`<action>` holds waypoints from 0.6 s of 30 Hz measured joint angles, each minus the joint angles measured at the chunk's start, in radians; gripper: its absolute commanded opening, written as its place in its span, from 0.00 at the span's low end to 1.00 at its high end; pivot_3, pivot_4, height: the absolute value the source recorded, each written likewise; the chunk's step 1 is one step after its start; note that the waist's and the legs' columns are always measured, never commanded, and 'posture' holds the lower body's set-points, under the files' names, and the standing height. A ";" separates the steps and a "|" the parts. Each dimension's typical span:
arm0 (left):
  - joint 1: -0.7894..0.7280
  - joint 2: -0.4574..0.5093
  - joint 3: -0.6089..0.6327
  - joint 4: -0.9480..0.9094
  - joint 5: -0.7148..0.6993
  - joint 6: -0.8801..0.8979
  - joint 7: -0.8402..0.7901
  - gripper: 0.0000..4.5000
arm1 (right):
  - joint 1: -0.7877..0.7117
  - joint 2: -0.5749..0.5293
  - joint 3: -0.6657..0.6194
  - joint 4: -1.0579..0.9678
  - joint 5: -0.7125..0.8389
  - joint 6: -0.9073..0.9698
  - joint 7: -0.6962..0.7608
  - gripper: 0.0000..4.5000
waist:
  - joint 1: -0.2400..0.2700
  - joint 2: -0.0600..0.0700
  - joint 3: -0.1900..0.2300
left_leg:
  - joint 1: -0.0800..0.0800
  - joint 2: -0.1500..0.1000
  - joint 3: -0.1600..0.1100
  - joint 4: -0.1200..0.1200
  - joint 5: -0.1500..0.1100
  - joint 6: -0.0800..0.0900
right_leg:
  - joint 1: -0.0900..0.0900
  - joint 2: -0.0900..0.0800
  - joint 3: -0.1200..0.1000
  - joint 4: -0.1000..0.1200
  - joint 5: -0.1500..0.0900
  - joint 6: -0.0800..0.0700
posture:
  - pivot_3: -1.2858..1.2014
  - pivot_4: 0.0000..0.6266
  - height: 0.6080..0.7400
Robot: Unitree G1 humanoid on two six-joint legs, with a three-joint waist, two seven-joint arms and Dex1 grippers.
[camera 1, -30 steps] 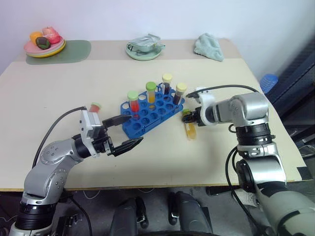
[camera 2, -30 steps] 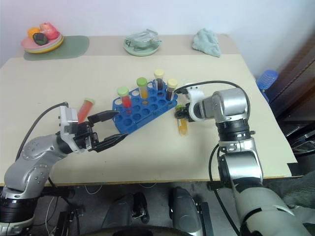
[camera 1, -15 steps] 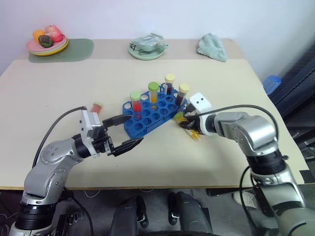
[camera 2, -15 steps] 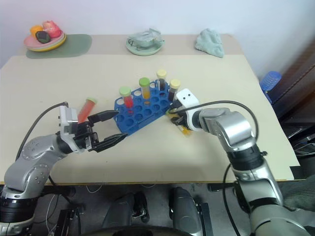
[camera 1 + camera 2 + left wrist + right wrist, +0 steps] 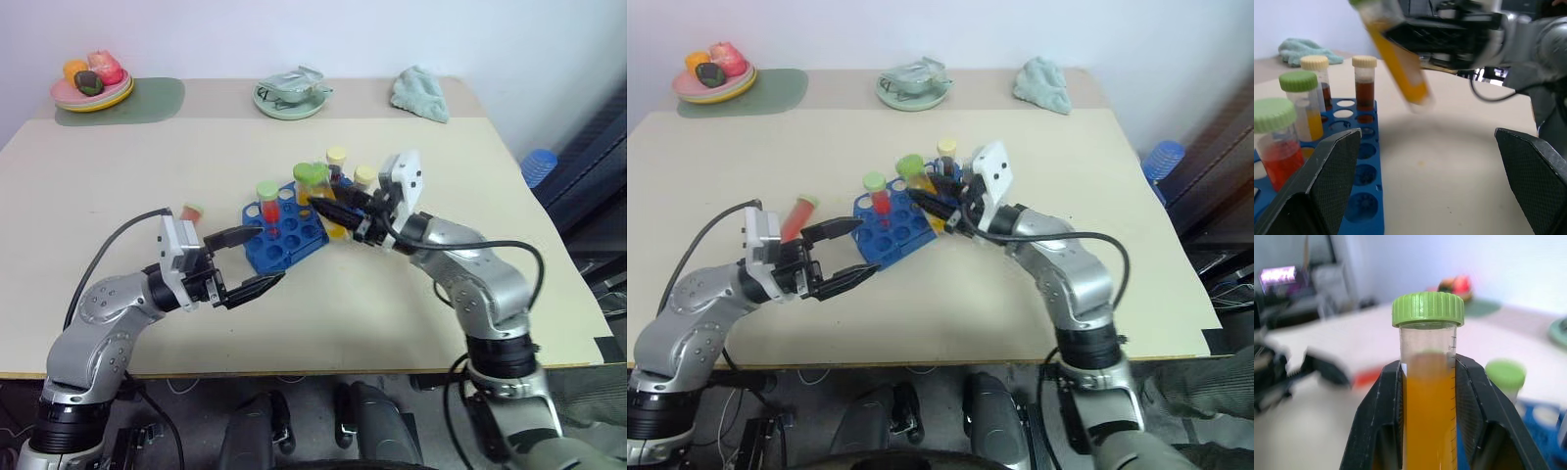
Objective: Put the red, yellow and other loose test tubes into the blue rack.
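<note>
While the blue rack sits mid-table in the left eye view with four capped tubes already standing in it, a yellow tube with a green cap is held tilted above the rack's near-right side by the right gripper, jaws clamped on it. The left gripper hovers beside the rack's left end, jaws spread wide and holding nothing; a red tube lies loose on the table behind it. In the right eye view the same layout is seen. In the left wrist view the tilted yellow tube is seen to the right of the rack, its lower end over bare table. In the right wrist view the tube is pinched between both fingers just below its cap. Step in hand is judged as carrying the yellow tube to the rack; next, the tube needs to be righted, aligned over a free hole and lowered.
</note>
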State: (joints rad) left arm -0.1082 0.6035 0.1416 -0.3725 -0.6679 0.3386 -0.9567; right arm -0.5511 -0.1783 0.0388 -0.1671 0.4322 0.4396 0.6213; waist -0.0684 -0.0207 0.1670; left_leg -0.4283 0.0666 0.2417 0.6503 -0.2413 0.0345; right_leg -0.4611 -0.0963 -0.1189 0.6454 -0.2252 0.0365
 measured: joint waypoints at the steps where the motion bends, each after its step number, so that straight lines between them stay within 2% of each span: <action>1: 0.001 -0.001 0.003 0.000 0.000 0.000 0.004 1.00 | -0.008 0.026 -0.003 0.052 -0.019 -0.069 -0.006 0.19 | 0.000 0.000 0.000 | 0.000 0.000 0.000 0.000 0.000 0.000 | 0.000 0.000 0.000 0.000 0.000 0.000 | 0.52 0.24 1.00; 7: 0.027 -0.004 0.039 0.001 0.000 -0.001 0.024 1.00 | -0.015 0.124 -0.023 0.288 -0.063 -0.359 -0.006 0.19 | 0.000 0.000 0.000 | 0.000 0.000 0.000 0.000 0.000 0.000 | 0.000 0.001 0.000 0.001 0.000 0.000 | 0.52 0.24 1.00; 18: 0.068 -0.004 0.080 -0.004 -0.009 -0.001 0.047 1.00 | -0.017 0.193 -0.056 0.540 -0.063 -0.626 0.066 0.19 | -0.002 0.000 0.000 | 0.001 0.000 0.000 0.000 0.001 -0.001 | 0.001 0.001 0.000 0.002 0.000 0.000 | 0.52 0.24 1.00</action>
State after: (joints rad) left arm -0.0404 0.5991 0.2218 -0.3763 -0.6766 0.3376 -0.9094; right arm -0.5686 0.0145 -0.0170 0.3725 0.3697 -0.1863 0.6871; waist -0.0700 -0.0202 0.1673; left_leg -0.4270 0.0667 0.2417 0.6503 -0.2407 0.0337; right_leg -0.4604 -0.0955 -0.1187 0.6472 -0.2250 0.0367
